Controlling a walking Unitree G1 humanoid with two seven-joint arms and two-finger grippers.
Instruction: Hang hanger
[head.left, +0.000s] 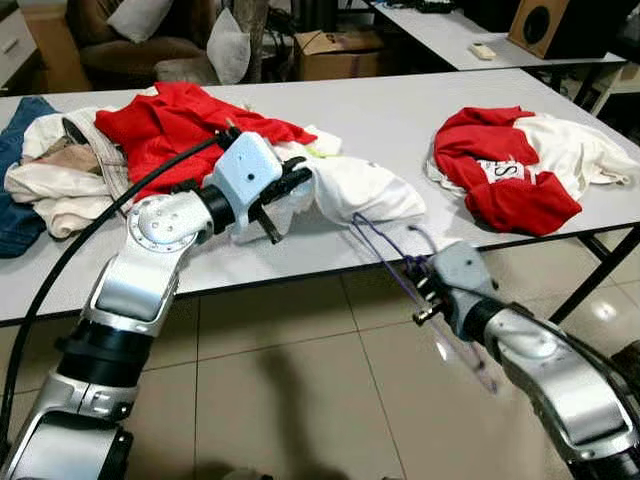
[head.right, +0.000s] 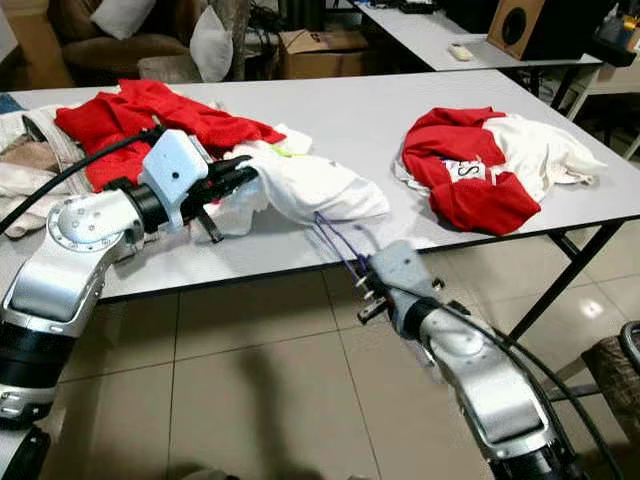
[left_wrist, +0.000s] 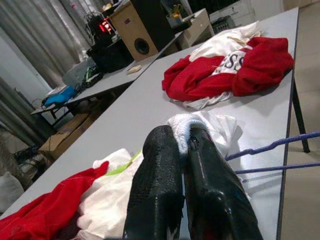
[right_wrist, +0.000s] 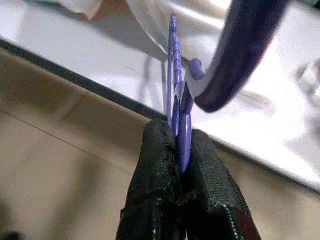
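Note:
A thin purple hanger (head.left: 385, 255) reaches from the table's front edge toward a white garment (head.left: 355, 190) lying on the grey table (head.left: 400, 110). My right gripper (head.left: 418, 285) is shut on the hanger (right_wrist: 180, 107) just off the table edge, above table height. My left gripper (head.left: 285, 195) is shut on the white garment (left_wrist: 192, 127), pinching a fold of its cloth between the black fingers (left_wrist: 157, 185). The hanger's bars (left_wrist: 272, 155) run close beside that fold.
A red and white garment (head.left: 520, 170) lies at the table's right. A heap of red, white and blue clothes (head.left: 90, 150) sits at the left. Behind stand a second table (head.left: 470, 40), a speaker (head.left: 545, 25), a cardboard box (head.left: 335, 50). Tiled floor lies below.

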